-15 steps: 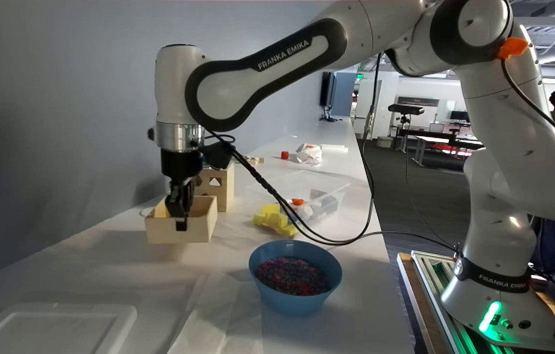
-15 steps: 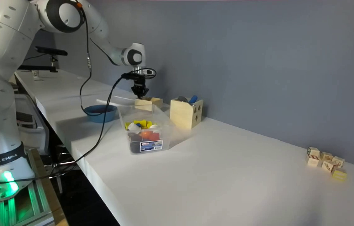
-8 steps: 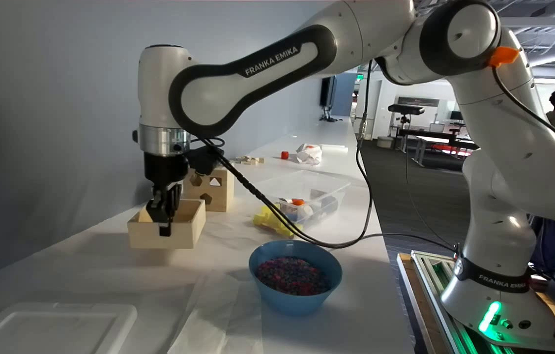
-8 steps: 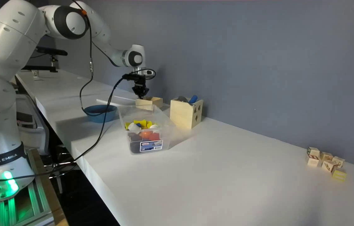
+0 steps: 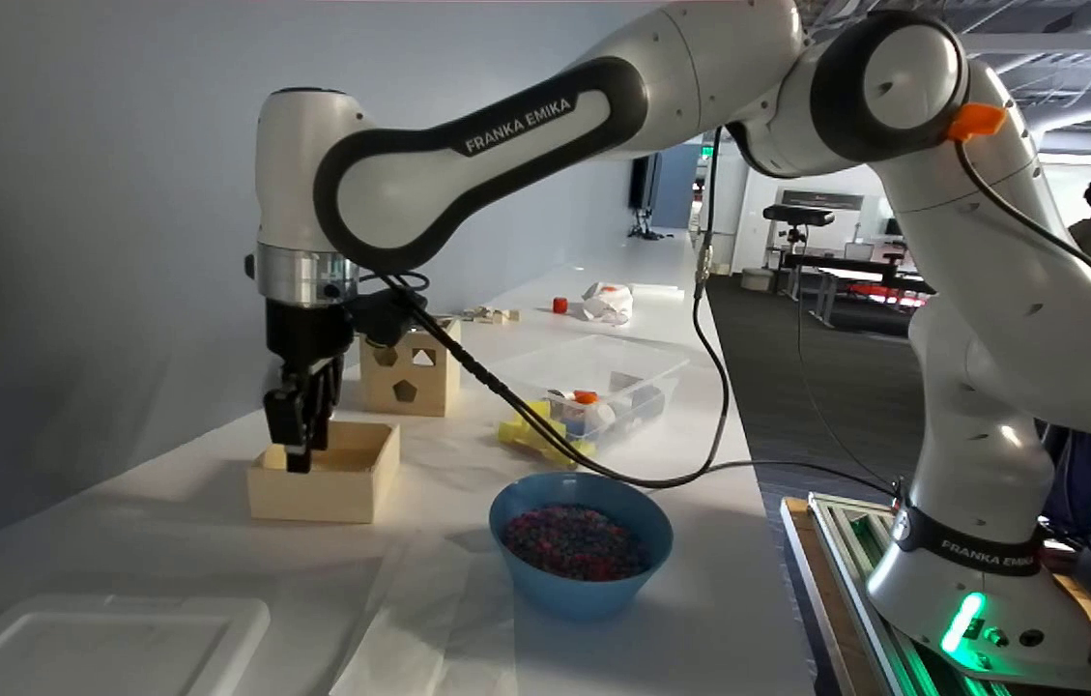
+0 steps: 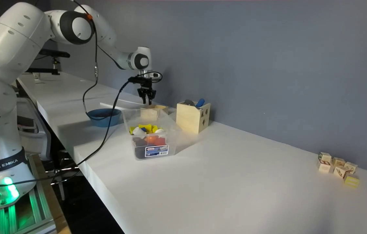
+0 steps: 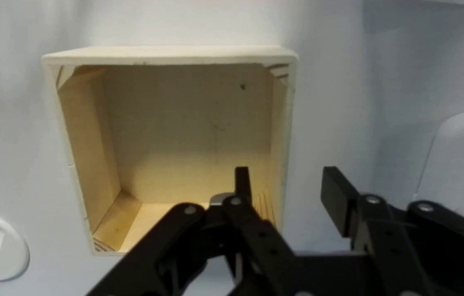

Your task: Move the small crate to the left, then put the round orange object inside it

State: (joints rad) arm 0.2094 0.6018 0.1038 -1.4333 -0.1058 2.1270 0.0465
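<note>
White tabletop [image 6: 235, 188] supports a low, square, open-topped pale-wood crate [image 5: 313, 498], located just below the black two-fingered gripper [image 7: 287, 183]; jaws observed spread apart.

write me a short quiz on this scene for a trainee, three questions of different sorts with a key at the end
1. Multiple choice. Which container is closest to the gripper?
a) the clear plastic bin
b) the small wooden crate
c) the wooden shape-sorter cube

2. True or false. The gripper is shut on a wall of the small wooden crate.

3. Fill in the missing colour. In an exterior view, the bowl that holds the small speckled bits is ____.

Key
1. b
2. False: in the wrist view the fingers stand well apart.
3. blue
</note>
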